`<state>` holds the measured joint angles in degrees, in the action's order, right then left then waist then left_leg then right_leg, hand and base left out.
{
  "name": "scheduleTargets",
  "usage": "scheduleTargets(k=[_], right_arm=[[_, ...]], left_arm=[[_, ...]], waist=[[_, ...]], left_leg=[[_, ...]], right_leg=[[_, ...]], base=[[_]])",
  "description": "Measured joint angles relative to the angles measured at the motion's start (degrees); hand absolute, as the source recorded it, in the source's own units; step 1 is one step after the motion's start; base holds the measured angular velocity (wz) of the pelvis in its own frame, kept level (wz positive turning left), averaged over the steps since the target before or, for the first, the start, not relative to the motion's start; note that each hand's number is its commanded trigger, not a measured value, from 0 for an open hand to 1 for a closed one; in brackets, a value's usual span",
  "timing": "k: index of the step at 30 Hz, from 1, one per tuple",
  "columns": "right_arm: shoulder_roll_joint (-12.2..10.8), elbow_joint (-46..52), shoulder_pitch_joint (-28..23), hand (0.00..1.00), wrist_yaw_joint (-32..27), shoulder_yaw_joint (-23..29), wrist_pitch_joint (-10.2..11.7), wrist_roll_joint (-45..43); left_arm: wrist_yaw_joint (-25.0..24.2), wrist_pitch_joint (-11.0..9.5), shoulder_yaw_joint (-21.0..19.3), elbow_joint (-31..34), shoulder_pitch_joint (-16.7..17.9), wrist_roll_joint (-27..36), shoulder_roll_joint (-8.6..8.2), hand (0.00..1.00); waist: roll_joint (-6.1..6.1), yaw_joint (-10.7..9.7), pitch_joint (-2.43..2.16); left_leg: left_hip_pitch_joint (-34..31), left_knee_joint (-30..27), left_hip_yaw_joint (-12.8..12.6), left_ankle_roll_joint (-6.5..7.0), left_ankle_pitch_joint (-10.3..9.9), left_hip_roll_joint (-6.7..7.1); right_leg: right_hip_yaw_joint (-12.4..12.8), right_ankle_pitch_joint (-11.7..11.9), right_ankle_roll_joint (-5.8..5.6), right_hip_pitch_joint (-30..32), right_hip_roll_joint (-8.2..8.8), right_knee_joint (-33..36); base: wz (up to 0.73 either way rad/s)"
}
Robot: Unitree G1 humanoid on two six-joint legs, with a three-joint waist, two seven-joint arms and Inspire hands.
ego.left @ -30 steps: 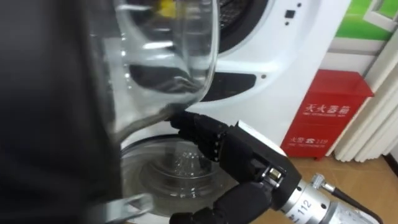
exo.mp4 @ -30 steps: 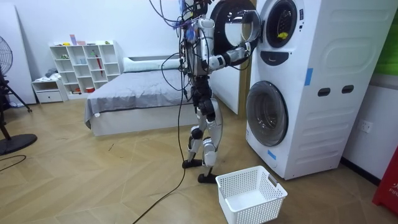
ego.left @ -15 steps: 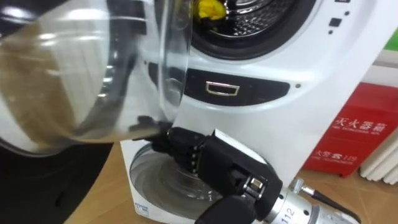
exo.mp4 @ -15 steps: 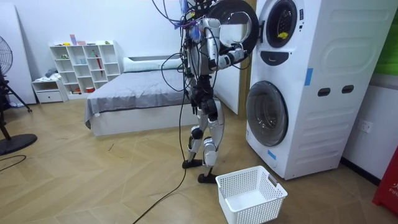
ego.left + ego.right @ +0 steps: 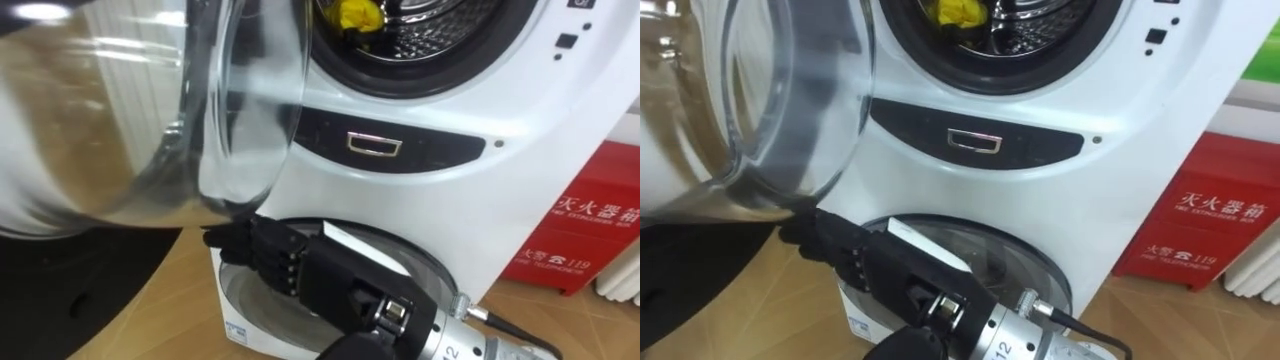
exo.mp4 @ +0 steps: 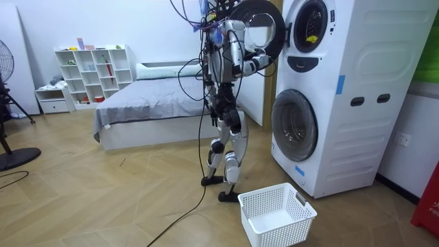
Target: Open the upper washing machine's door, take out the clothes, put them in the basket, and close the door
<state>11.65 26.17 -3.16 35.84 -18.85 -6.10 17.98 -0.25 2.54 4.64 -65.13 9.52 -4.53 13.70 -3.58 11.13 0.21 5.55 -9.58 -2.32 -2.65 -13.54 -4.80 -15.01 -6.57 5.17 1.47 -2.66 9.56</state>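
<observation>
The upper washing machine (image 6: 319, 41) of a stacked pair stands open, and the robot stands facing it, a little toward the room view's left. Its round glass door (image 5: 150, 120) is swung wide to the left of the machine's drum mouth. A white laundry basket (image 6: 278, 214) sits on the floor below the machine. Under the door, the right hand (image 5: 290, 270) has its fingers stretched fairly straight, tips against the door's lower rim, pinching nothing. The yellow garment (image 5: 358, 14) lies inside the machine's drum, untouched. Opening the door looks about done. Next the hand should leave the rim, rise rightward into the drum and close on the cloth
</observation>
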Motion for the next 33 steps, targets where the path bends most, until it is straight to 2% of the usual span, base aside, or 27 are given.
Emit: scheduleTargets(k=[7,18,26,29,31,33], right_arm=[[0.00,-0.16,0.00,0.00,-0.01,-0.02,0.00,0.00],[0.08,-0.87,1.09,0.00,-0.82,-0.73,0.00,0.00],[0.11,-5.46,1.39,0.00,-0.60,-1.89,0.02,-0.75],[1.89,-8.89,1.35,0.00,-0.58,-2.60,0.04,-2.60],[4.13,-10.74,1.33,0.00,-1.07,-2.55,0.03,-3.21],[4.88,-11.60,1.31,0.00,-1.67,-2.40,0.04,-4.52]], left_arm=[[0.00,0.00,0.01,-0.01,-0.04,0.31,-0.11,0.00],[1.30,0.00,0.08,-0.04,-0.25,0.39,-0.46,0.00],[1.28,0.01,0.03,-0.02,-0.20,0.41,-0.39,0.00],[1.19,0.07,0.02,0.98,0.04,0.42,0.21,0.00],[1.29,0.03,-0.11,1.17,-0.04,-0.01,0.54,0.00],[1.29,0.03,-0.49,0.95,0.03,-0.03,0.58,0.00]], waist=[[0.00,0.02,0.00],[0.03,0.12,0.02],[-0.36,0.09,0.11],[-1.25,-0.16,0.16],[-2.07,0.07,0.02],[-2.26,0.03,-0.10]], left_leg=[[-0.11,0.02,-0.02,0.01,0.00,0.47],[-0.39,0.17,0.02,0.02,0.01,0.48],[-0.28,0.06,0.03,0.02,0.00,0.50],[-0.43,-0.01,0.00,0.02,0.01,0.50],[-0.97,-0.04,-0.12,0.02,0.00,0.51],[-0.91,-0.07,-0.11,0.02,0.01,0.52]], right_leg=[[-0.18,-0.30,-0.51,-0.02,0.54,0.07],[-0.84,-0.39,-0.68,-0.03,0.69,-0.08],[-0.90,-0.44,-0.74,-0.32,0.69,-0.19],[-0.91,-0.43,-0.74,-0.28,0.69,-0.34],[-0.96,-0.33,-0.76,0.04,0.70,-0.56],[-0.96,-0.17,-0.80,-0.10,0.70,-0.73]], base=[[0.01],[0.02],[0.00],[0.01],[0.00],[0.00]])
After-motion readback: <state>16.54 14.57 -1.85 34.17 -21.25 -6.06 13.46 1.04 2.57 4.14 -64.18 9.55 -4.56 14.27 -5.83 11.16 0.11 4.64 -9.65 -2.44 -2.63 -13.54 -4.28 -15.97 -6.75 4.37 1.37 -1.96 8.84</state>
